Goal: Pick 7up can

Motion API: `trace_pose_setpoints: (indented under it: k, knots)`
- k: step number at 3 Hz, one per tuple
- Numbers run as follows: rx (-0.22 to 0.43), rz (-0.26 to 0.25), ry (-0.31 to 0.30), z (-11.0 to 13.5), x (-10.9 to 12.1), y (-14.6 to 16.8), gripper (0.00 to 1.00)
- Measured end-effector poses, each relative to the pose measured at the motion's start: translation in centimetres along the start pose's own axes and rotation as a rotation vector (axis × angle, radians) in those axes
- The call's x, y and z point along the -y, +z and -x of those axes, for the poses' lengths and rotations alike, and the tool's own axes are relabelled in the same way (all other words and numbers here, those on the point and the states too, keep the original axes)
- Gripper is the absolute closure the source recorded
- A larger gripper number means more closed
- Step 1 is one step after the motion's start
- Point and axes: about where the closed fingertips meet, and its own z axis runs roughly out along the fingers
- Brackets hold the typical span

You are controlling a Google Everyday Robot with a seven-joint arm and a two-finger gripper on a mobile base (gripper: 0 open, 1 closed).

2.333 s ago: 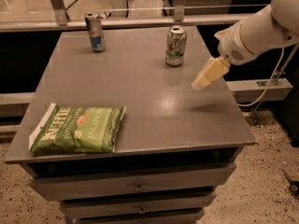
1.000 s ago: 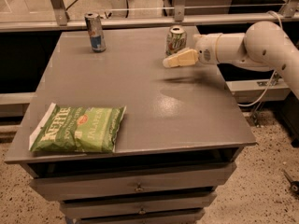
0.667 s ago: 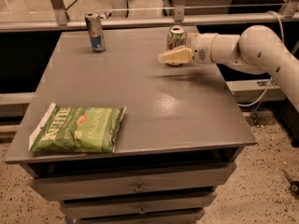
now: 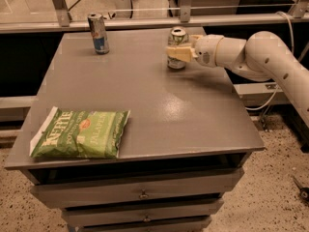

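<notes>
While the 7up can (image 4: 178,35) stands upright, fingers (image 4: 179,52) spread around it

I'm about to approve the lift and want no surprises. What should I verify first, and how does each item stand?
1. Gripper at the 7up can, not the blue-and-silver can: ok.
2. 7up can upright on the table: ok.
3. Grip secure on the 7up can: cannot tell.
4. Blue-and-silver can far from the gripper, at the table's far left: ok.
5. Chip bag at the near left corner, clear of the arm: ok.
</notes>
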Motion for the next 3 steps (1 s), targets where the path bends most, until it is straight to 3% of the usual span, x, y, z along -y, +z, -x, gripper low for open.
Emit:
trace_pose_setpoints:
  k: [1, 2, 3]
  knots:
    - [0.036, 0.020, -0.010, 1.8, -0.2, -0.6, 0.84]
    - [0.081, 0.061, -0.032, 4.8, -0.9, -2.2, 1.00]
    - [0.083, 0.074, -0.035, 5.1, -1.2, -2.3, 1.00]
